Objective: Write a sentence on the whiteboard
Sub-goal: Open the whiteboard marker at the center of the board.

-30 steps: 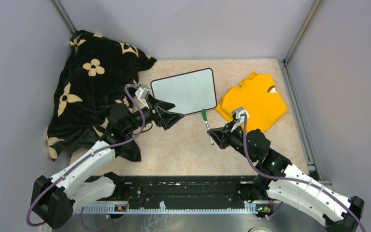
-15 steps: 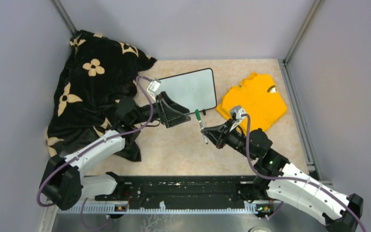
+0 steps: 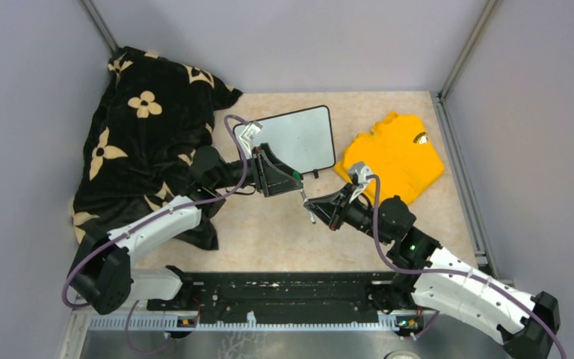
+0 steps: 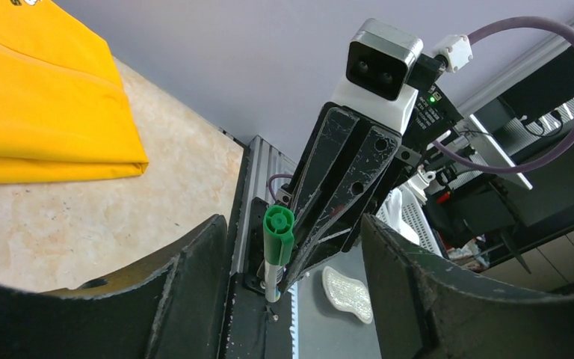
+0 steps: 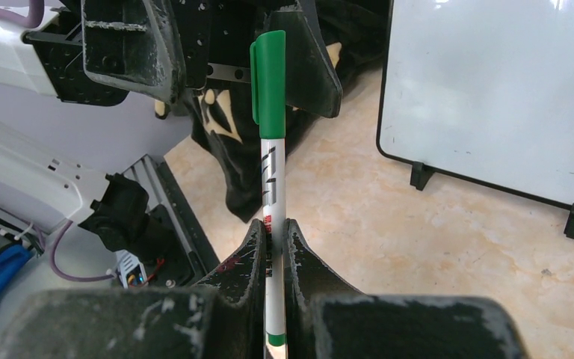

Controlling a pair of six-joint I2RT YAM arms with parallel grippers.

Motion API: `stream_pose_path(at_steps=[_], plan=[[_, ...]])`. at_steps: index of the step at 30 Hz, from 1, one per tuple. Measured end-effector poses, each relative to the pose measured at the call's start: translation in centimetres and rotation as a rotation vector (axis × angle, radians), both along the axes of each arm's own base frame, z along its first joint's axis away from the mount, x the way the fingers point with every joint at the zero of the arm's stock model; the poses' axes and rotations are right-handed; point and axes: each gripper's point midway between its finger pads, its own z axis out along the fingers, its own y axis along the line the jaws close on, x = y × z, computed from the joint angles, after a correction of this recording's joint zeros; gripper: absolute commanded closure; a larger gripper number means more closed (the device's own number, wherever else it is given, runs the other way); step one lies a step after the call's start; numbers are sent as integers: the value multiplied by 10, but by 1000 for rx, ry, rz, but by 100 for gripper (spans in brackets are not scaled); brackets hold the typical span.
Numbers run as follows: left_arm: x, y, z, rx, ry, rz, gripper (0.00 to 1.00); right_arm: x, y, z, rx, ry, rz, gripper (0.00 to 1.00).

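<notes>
The left gripper [image 3: 296,179] has swung right, its open jaws narrowing around the green cap [image 4: 279,233]. The right gripper [image 5: 272,239], jaws clamped, holds the marker [image 5: 271,176]. Uncapping likely comes next.

A black blanket [image 3: 138,142] with pale beige flower shapes lies crumpled on the far left part of the beige, marble-patterned table [image 3: 269,235]. Its upper part leans on the grey wall [image 3: 22,149] at the table's left side. A folded yellow shirt [image 3: 394,157] lies flat on the right part of the table, and a small emblem [image 3: 421,137] shows on it. Aluminium posts [image 3: 465,45] stand at the table's far corners.
</notes>
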Motion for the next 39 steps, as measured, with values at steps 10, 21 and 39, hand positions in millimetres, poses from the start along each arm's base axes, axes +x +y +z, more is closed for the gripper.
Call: stream_pose_path(at_steps=[10, 21, 39], plan=[[-2, -3, -2, 4, 1, -7, 54, -2, 5, -4, -11, 8, 22, 100], [0, -2, 0, 0, -19, 12, 52, -4, 8, -6, -16, 13, 35, 100], [-2, 5, 3, -14, -22, 52, 59, -9, 12, -7, -18, 14, 51, 100]])
